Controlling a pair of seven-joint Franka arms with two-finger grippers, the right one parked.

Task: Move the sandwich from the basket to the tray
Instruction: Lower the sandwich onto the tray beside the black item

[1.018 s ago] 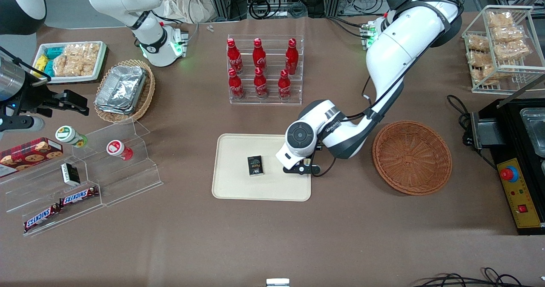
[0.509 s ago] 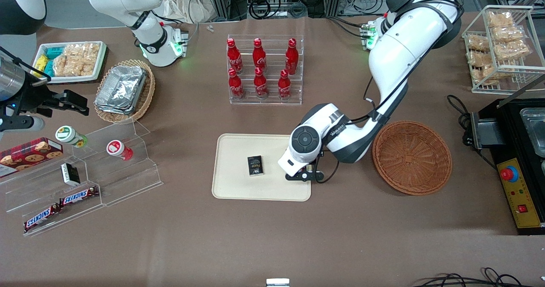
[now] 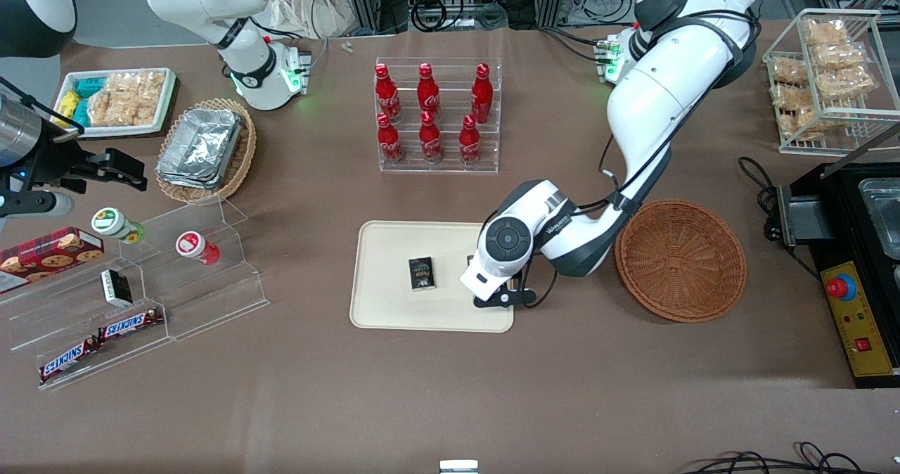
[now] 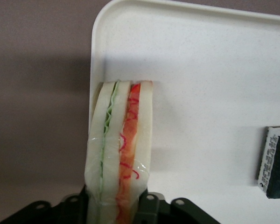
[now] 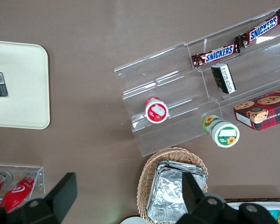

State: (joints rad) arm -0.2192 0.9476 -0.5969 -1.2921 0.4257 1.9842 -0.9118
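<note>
- Bright, even overhead light; the brown surface [image 3: 450, 389] shows no glare.
- Soft shadows fall beside the tray [image 4: 214, 60] and the sandwich [image 4: 119, 149].
- The pincer [image 4: 116, 210], letting go of the sandwich, sits dark and slightly blurred.

Black gripper [image 4: 116, 210] above a speckled cream tray [image 4: 214, 70], letting go of a white-bread sandwich [image 4: 120, 149] striped with green and pink-red filling; beside it a small black packet [image 4: 276, 161]; nearby, a reddish-brown woven basket [image 3: 680, 259] on brown cloth.

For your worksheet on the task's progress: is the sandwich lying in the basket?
No. The basket holds nothing, and the pincer is letting go of the sandwich over the tray.
</note>
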